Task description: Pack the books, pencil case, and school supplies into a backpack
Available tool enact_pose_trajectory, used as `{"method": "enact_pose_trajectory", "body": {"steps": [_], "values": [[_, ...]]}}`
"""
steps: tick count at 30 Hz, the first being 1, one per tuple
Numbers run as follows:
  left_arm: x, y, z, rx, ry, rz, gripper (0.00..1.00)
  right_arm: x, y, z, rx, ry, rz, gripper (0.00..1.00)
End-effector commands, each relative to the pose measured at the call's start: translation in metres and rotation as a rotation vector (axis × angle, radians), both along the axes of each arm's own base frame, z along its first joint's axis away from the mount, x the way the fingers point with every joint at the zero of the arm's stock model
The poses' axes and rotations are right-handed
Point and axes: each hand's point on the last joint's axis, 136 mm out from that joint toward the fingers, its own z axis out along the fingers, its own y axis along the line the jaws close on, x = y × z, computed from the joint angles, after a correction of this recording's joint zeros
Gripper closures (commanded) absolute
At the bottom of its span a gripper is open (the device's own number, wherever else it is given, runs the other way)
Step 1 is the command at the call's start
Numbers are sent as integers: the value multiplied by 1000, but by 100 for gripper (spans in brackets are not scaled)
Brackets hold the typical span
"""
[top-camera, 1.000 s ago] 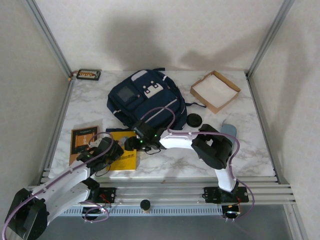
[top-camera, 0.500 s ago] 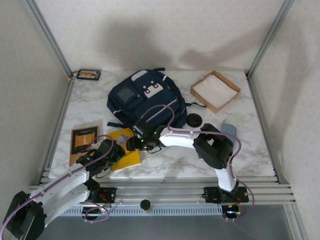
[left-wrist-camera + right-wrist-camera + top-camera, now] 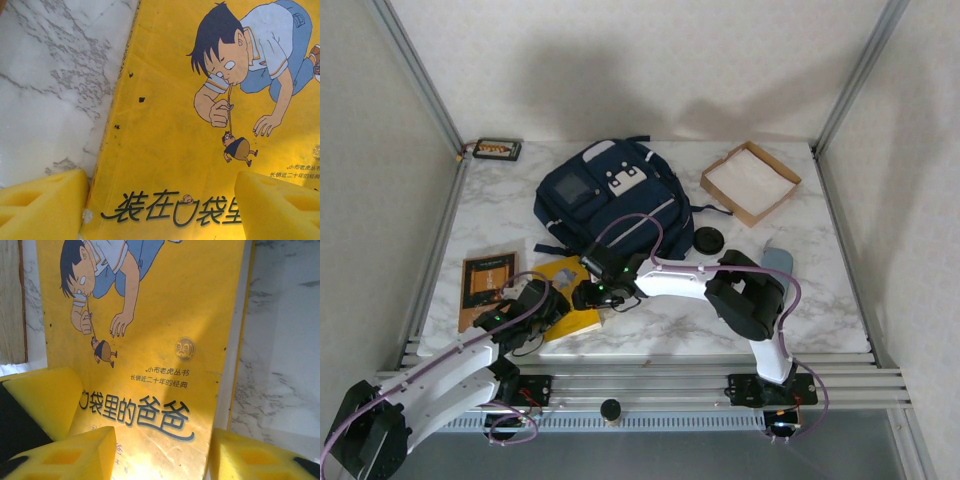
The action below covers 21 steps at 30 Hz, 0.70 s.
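Observation:
The yellow book (image 3: 572,300) with the cartoon figure lies askew on the marble in front of the navy backpack (image 3: 610,195). My left gripper (image 3: 548,305) is at its left side and stands open over the cover (image 3: 175,150). One finger is at the spine edge, the other over the title. My right gripper (image 3: 592,293) is at the book's right side, open. The cover (image 3: 150,315) and its page edge show between the right fingers (image 3: 65,455). A brown book (image 3: 488,283) lies to the left. A grey-blue soft thing (image 3: 777,260), maybe the pencil case, peeks out behind the right arm.
A shallow cardboard tray (image 3: 750,182) stands at the back right, with a black round lid (image 3: 707,240) in front of it. A small dark tray (image 3: 496,149) sits in the far left corner. The metal rail (image 3: 650,380) runs along the near edge.
The yellow book has turned from square to askew, its far corner swinging left. Both grippers stayed at its sides, and the right gripper shifted slightly nearer.

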Motion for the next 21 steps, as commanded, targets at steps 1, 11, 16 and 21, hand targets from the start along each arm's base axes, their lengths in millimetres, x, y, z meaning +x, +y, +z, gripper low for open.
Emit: {"method": "enact_pose_trajectory", "body": {"steps": [1, 11, 16, 21], "values": [[-12, -4, -13, -35, 51, 13, 24, -3, 12, 38, 73, -58, 41, 56], [-10, -1, -10, -9, 39, 28, 25, -12, 13, 51, 134, -50, 83, 82], [-4, 7, 13, 9, -14, 69, 23, -21, 24, 79, 235, -43, 140, 98], [8, 16, 62, 9, -134, 103, 10, -35, 29, 140, 442, -75, 207, 100]]}}
